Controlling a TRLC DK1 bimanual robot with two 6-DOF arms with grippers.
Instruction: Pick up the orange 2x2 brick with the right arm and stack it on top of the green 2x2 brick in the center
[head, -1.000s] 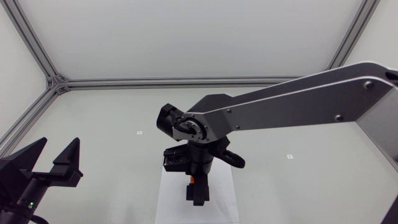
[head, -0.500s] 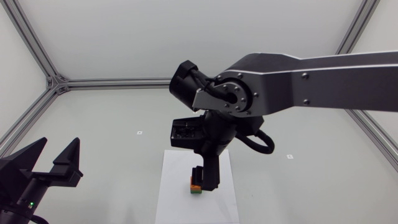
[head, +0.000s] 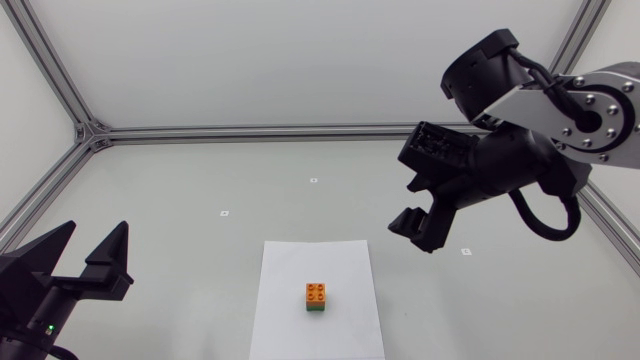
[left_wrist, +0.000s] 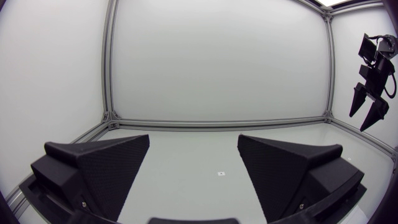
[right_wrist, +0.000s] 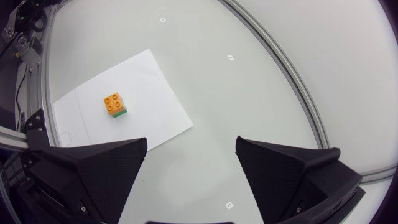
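Backed off since a second ago: right gripper (head: 419, 232), then down over the paper, now lifted up and out to the right, well apart from the bricks. Spread wide, holding nothing. Left behind on the white paper sheet (head: 285, 325): orange 2x2 brick (head: 317, 292) sitting squarely on the green 2x2 brick (head: 316, 309), only a thin green band showing beneath. Same story from the right wrist view: orange on top, green edge under it, sides lined up as far as can be told. Judged from that: pick, stack and release all done; nothing left but perhaps bringing the arm home. Left gripper (head: 95, 240) parked at the near left of the worktop (head: 180, 190), likewise splayed and empty, no part in the job.

Bricks apparently hard moulded plastic, boxy, four round studs on the orange top. Paper thin, flat, matte. Worktop smooth, pale, faintly reflective. Fingers (right_wrist: 93, 168) broad matte black wedges, inner faces finely dimpled.
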